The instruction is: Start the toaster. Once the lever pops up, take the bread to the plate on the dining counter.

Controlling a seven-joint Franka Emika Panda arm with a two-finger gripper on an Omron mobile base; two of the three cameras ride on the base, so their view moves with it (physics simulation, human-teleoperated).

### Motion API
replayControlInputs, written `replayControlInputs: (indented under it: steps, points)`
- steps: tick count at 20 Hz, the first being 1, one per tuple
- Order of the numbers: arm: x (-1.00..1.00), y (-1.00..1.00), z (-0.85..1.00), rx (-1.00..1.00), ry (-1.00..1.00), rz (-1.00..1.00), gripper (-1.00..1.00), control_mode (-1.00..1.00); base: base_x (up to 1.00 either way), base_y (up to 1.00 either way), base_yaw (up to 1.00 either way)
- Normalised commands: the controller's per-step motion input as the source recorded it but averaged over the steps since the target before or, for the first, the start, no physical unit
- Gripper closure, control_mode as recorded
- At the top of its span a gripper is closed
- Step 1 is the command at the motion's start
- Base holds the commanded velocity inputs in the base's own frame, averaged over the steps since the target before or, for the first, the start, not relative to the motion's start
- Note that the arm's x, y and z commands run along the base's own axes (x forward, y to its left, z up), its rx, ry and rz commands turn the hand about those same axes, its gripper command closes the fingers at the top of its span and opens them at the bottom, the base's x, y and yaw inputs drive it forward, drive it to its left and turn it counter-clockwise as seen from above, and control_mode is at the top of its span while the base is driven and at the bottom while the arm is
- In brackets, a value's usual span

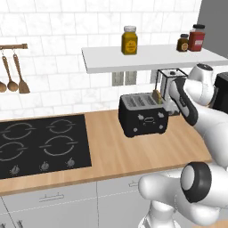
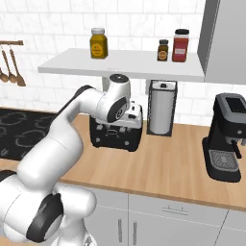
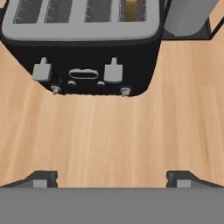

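- We see the small black boxy toaster [image 1: 142,115] standing on the light-wood kitchen counter [image 1: 116,151], to the right of the black four-ring hob [image 1: 42,144] and just left of the upright silvery paper-towel holder [image 2: 162,108].
- In the hand view we look down on the toaster's long face [image 3: 83,65], which carries two grey levers and small round knobs under the silvery slotted top.
- The tan-brown bread slice [image 1: 156,96] sits upright in the toaster's right-hand slot; in the hand view it shows as a tan patch in that slot [image 3: 131,8].
- Our two-finger gripper [image 3: 111,179] hangs above bare counter wood in front of the toaster, its dark finger tips [image 3: 41,178] spread wide apart and holding nothing.
- The white arm [image 2: 72,129] bends across the front of the toaster in the right base view.
- A tall black coffee machine [image 2: 226,144] stands well to the right.
- On the white wall shelf [image 2: 120,65] stand a yellow jar [image 2: 98,43], a small dark jar [image 2: 163,50] and a red jar [image 2: 180,45].
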Motion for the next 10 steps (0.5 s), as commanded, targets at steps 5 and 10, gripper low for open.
replayControlInputs:
  steps: [5,10]
  points:
    - [0.19,-0.14,-0.34,0.0,-0.03,0.0,-1.0,-1.0,0.0,0.0,0.0]
    - [0.33,-0.3,-0.13,0.0,-0.02,0.0,-1.0,-1.0,0.0,0.0,0.0]
